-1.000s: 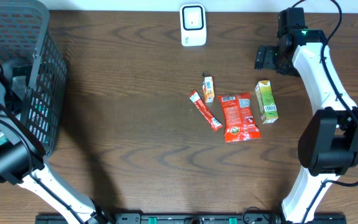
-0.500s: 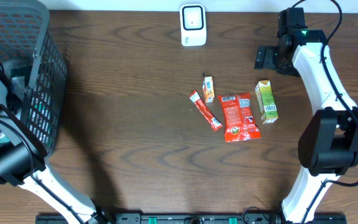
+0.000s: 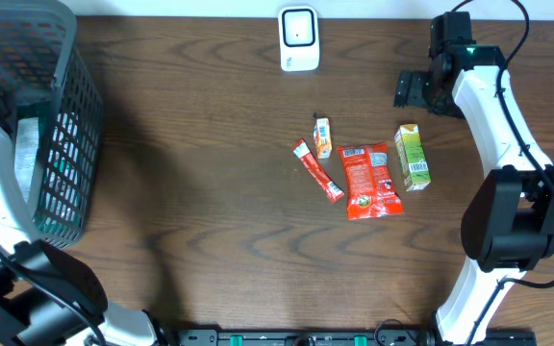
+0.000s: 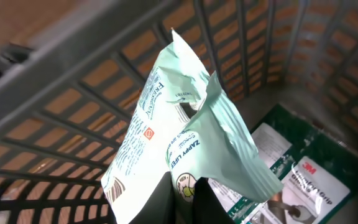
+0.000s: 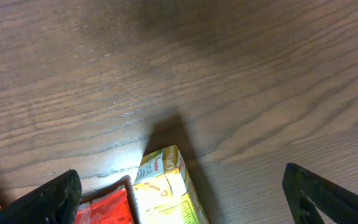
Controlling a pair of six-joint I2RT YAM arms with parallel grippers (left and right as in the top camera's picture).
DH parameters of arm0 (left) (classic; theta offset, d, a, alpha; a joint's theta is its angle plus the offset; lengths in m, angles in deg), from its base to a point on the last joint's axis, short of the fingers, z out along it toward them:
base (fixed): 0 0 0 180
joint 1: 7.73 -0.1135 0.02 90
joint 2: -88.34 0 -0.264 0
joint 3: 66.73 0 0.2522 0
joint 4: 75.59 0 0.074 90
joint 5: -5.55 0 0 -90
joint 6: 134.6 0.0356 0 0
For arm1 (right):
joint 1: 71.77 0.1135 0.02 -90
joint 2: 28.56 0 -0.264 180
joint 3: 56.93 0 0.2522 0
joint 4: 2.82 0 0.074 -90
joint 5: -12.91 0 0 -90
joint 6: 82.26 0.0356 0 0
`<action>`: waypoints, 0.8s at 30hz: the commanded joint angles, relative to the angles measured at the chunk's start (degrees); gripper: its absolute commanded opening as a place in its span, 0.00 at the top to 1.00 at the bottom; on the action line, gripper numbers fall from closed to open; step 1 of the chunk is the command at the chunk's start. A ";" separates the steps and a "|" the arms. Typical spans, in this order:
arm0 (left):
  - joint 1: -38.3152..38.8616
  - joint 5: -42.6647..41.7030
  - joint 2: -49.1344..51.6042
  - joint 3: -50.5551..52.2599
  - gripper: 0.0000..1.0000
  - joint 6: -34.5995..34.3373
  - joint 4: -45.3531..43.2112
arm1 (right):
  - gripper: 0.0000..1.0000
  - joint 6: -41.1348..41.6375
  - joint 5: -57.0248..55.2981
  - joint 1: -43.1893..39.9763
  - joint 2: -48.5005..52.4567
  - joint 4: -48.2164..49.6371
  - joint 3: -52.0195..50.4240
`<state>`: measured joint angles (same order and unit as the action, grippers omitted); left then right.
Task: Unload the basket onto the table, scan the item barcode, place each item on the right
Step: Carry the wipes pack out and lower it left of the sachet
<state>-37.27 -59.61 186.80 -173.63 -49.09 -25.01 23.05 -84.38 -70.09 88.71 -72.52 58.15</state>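
In the left wrist view my left gripper (image 4: 190, 202) is shut on the lower edge of a pale green pouch (image 4: 166, 124), which it holds up inside the grey wire basket (image 3: 70, 106). The white scanner (image 3: 298, 38) stands at the table's back edge, far from the basket. At the right back my right gripper (image 3: 416, 89) is open and holds nothing. Its wrist view shows the fingers (image 5: 48, 199) spread wide, with the top of a green-yellow juice carton (image 5: 166, 186) lying on the table between them.
A green 3M packet (image 4: 291, 180) lies in the basket under the pouch. On the table's middle lie a small orange carton (image 3: 322, 136), a red stick pack (image 3: 317, 170), a red pouch (image 3: 368, 180) and the juice carton (image 3: 412, 157).
My left gripper has closed on the pale green pouch, and the left arm has swung upward over the basket. The right arm has stayed still.
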 commanded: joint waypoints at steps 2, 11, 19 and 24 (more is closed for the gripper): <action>4.92 4.57 -9.90 -2.80 0.93 -0.68 -2.10 | 0.01 -0.13 -0.35 -0.48 -0.48 -0.15 0.52; 30.51 4.50 -25.59 -2.82 0.93 -15.37 7.89 | 0.01 -0.13 -0.33 -0.46 -0.48 -0.15 0.52; 52.50 1.44 -14.25 4.92 0.93 -28.41 17.35 | 0.01 -0.13 -0.33 -0.46 -0.48 -0.15 0.52; 58.03 -11.50 1.14 7.89 0.93 -33.03 16.98 | 0.01 -0.13 -0.33 -0.46 -0.48 -0.15 0.52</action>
<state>18.47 -62.36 180.37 -166.57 -76.91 -8.03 23.03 -84.38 -70.09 88.71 -72.54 58.15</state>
